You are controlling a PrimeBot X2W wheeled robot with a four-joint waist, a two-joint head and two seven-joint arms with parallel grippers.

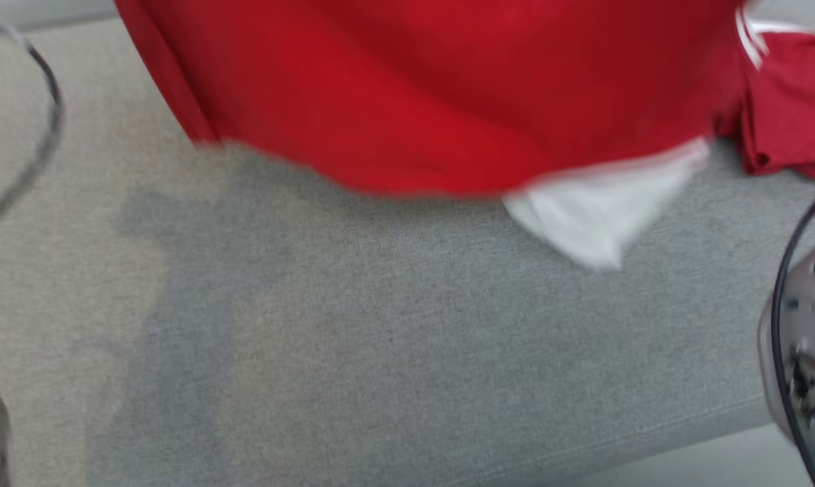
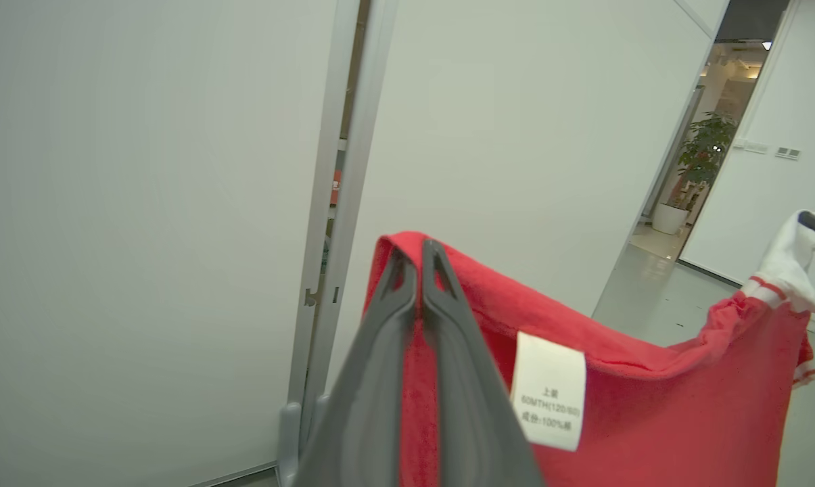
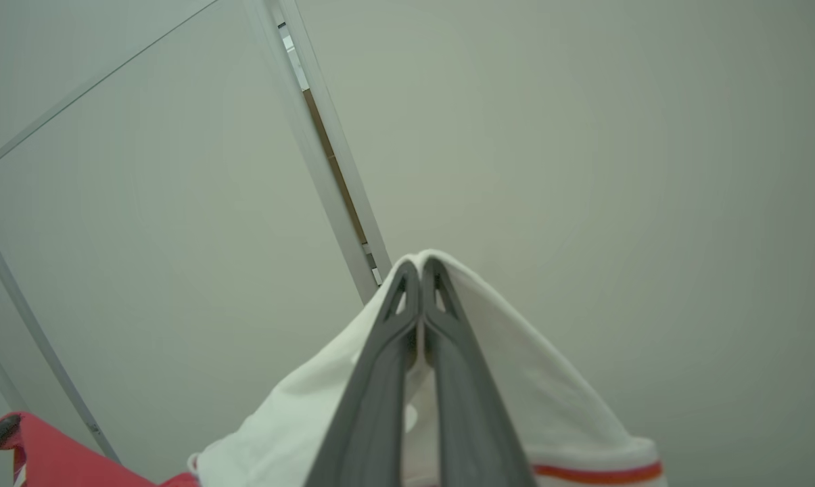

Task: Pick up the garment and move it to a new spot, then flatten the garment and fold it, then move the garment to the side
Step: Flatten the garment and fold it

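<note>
— Where is the garment [image 1: 434, 101] right now?

— From the head camera I see it hanging across the top of the view, a wide red sheet, blurred, over the grey cloth surface [image 1: 407, 352]. A white flap [image 1: 596, 210] droops from its lower edge on my right. Further right another bunched red garment with white stripes [image 1: 793, 108] lies on the grey cloth. I cannot tell whether any of the hanging sheet touches the grey cloth.

— And the left gripper?

— On the left wrist camera the left gripper [image 2: 421, 260] has its two dark fingers pressed together on a corner of the red fabric, which folds over the tips. A white care label [image 2: 549, 391] sits just beside the fingers. From there the red edge sags and then rises to the far side, where a dark fingertip has the white end.

— So the right one has a grip too?

— Yes. The right gripper [image 3: 421, 270] is clamped on the white part, which drapes over both fingers, with a red stripe [image 3: 596, 471] near its lower hem. The cloth spans between the two grippers, which are well apart.

— Anything else around?

— Pale wall panels [image 2: 143, 203] behind, and a potted plant [image 2: 701, 162] through the opening at the far right.
</note>
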